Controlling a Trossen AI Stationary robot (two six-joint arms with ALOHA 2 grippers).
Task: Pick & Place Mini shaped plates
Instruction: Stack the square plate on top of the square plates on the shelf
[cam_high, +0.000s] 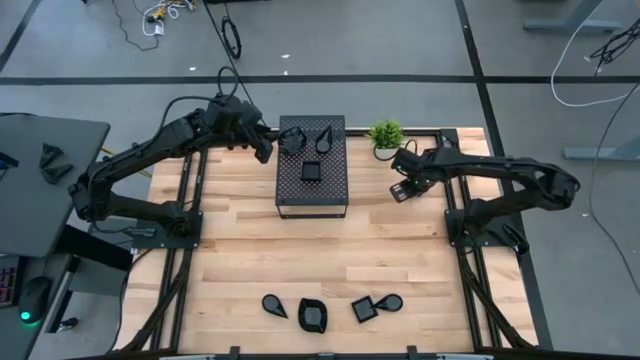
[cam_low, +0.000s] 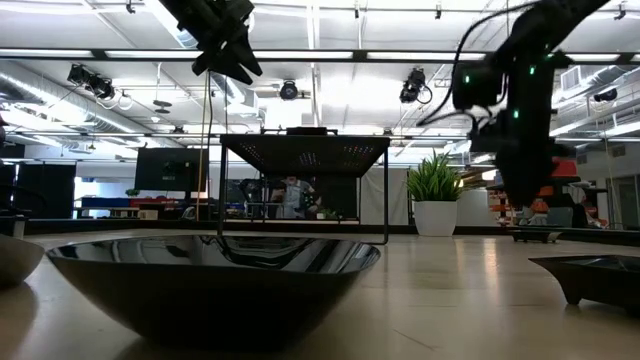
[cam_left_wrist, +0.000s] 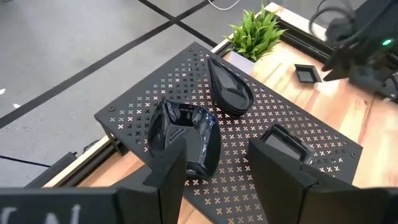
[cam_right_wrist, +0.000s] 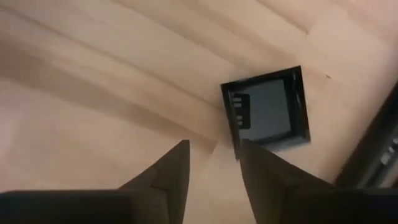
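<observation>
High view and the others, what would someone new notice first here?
First, the black perforated box at the table's far middle, carrying three mini plates. Then the left pincer poised open beside the box's left edge, and the right pincer, open above a square plate lying on the wood. Four more plates line the near edge.
</observation>
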